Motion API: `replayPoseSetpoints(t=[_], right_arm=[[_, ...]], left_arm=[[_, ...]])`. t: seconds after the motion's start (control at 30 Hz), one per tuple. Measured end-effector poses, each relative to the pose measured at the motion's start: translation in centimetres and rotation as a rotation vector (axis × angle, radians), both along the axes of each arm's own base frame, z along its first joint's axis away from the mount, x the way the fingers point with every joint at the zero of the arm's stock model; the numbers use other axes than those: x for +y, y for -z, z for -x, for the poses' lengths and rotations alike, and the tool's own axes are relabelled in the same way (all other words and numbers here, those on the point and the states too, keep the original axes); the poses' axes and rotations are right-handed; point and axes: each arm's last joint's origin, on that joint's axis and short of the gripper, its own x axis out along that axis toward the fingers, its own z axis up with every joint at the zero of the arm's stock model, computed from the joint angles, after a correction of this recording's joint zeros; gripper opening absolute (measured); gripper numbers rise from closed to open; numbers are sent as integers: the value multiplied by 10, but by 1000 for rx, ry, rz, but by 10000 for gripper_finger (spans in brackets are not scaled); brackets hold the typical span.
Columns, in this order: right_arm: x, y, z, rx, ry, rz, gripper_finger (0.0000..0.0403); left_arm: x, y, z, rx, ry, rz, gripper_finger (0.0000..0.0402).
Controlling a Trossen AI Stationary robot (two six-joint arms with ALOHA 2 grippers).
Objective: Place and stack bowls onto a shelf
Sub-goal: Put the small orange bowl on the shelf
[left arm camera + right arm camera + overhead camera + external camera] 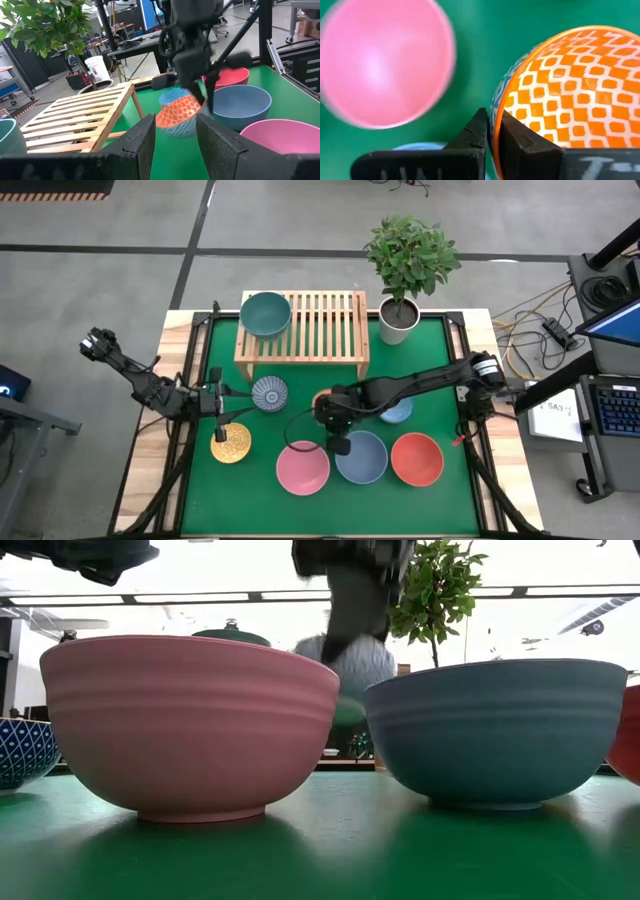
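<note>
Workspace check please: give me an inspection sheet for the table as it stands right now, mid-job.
Surface: green mat on a wood-edged table.
Job's things: shelf holds only the teal bowl. On the mat: blue-white bowl, yellow bowl, pink bowl, blue-grey bowl, red bowl, light blue bowl. Orange bowl is lifted, tilted.
Clutter: potted plant beside the shelf.
Grippers: right gripper clamps the orange bowl's rim; left gripper open, between the blue-white and yellow bowls.
Cables: loose leads on the floor, off the table.
Surroundings: desk with keyboard; no person seen.
</note>
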Motion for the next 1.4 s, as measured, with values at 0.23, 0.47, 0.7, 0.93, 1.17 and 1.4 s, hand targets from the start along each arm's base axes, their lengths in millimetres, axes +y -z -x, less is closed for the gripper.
replayPoseSetpoints(t=[0.23, 0.47, 0.7, 0.93, 1.17, 1.4], right_arm=[[14, -61, -3, -207, -194, 57, 14], [-13, -108, -1, -271, -137, 407, 13], [-99, -113, 4, -148, 80, 515, 13], [-161, -95, 9, -123, 119, 425, 13], [-180, -86, 14, -86, 136, 428, 19], [-183, -88, 12, -125, 153, 438, 67]], left_arm=[[0, 0, 0, -4, 0, 2, 125], [0, 0, 0, -3, -1, 1, 125], [0, 0, 0, -3, -1, 1, 125], [0, 0, 0, -2, -1, 1, 125], [0, 0, 0, -1, -1, -6, 125], [0, 0, 0, -1, -1, -6, 125]])
